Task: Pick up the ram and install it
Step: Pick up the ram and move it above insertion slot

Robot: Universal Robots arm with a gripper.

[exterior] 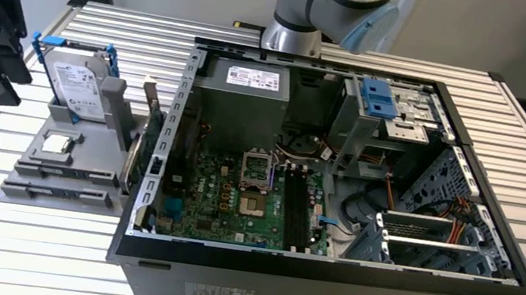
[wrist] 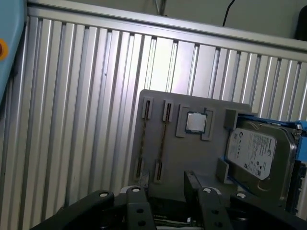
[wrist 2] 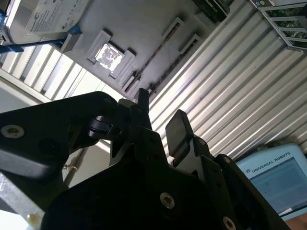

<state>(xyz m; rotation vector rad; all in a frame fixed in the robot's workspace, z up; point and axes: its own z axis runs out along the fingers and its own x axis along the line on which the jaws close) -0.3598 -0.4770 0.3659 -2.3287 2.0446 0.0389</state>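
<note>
My jaws released, empty, near tray. Ram sits edge-up by tray's edge: likely light, stiff, fragile; I'd pinch flat faces mid-length.

jaws: apart, empty | beyond them: gray holder with processor chip, hard drive | ribbed table

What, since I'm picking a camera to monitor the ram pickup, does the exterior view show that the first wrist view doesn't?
The exterior view adds the open computer case with its motherboard, and the arm's base. The first wrist view adds the open claw and the thin ram, on edge in slots of the gray holder. Both share that holder, the hard drive and the processor chip.
</note>
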